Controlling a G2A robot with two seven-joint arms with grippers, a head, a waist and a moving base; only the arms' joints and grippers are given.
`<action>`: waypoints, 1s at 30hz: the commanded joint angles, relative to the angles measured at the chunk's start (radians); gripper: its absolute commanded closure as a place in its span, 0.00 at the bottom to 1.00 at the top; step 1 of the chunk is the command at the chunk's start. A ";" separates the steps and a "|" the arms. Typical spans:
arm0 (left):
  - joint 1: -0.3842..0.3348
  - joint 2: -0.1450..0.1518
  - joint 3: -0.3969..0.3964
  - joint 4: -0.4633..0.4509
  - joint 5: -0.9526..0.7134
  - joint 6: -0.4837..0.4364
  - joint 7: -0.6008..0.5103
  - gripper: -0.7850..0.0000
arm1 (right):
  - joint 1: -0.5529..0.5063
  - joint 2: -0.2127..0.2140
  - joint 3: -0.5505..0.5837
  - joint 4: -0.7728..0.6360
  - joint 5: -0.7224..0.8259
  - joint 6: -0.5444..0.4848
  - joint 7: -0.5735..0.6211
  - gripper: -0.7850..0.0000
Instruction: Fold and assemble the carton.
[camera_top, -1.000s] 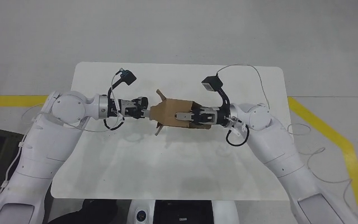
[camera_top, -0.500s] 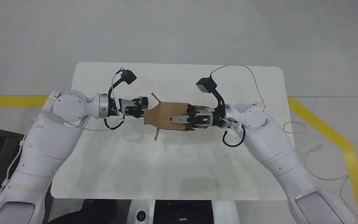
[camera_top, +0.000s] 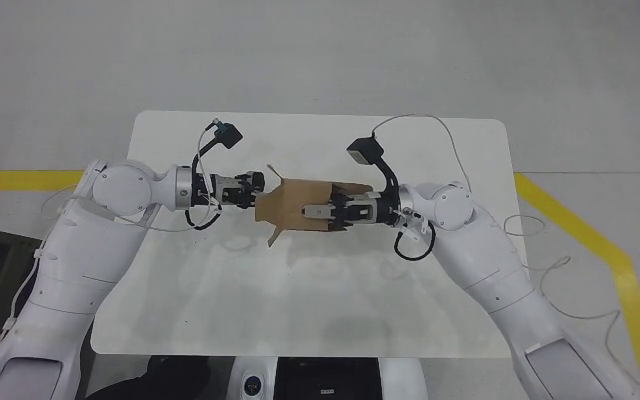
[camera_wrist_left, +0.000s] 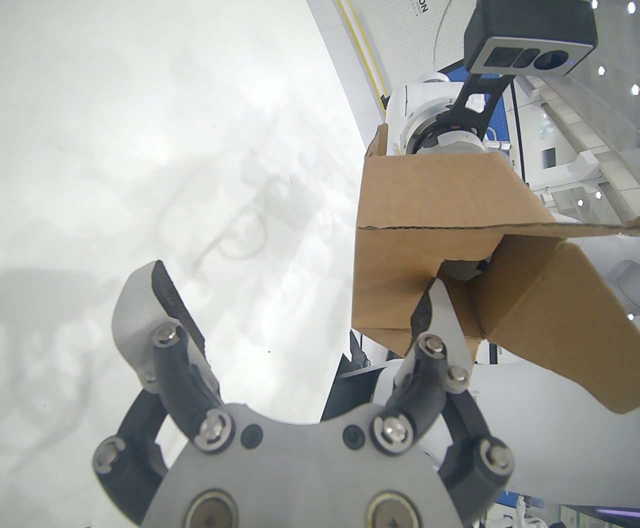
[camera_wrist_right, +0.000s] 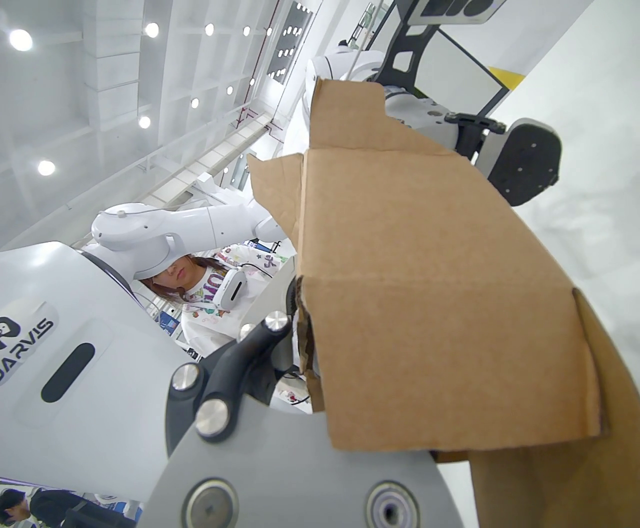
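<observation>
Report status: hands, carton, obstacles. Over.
Left hand open at brown cardboard carton. Right hand shut on carton above white table. End flaps splayed.

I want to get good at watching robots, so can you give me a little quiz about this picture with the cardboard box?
1. True or false: on the carton, the flaps at the end nearest the left gripper are all folded shut.
2. Which gripper holds the carton? A) the left gripper B) the right gripper C) neither
3. Fill in the gap: the left gripper's fingers are ___.

Key: 1 false, flaps there stick out. 2 B. 3 open.
</observation>
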 joint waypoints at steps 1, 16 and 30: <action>0.000 0.000 0.003 -0.002 0.003 -0.004 -0.003 0.00 | 0.000 -0.001 0.001 0.000 0.001 0.000 0.001 1.00; 0.026 0.010 -0.027 -0.010 0.035 -0.042 0.014 0.00 | -0.037 0.010 0.084 -0.003 -0.030 -0.034 -0.117 1.00; 0.091 0.026 -0.057 -0.094 0.049 -0.117 0.012 0.00 | -0.068 0.011 0.101 -0.056 -0.163 0.002 -0.229 1.00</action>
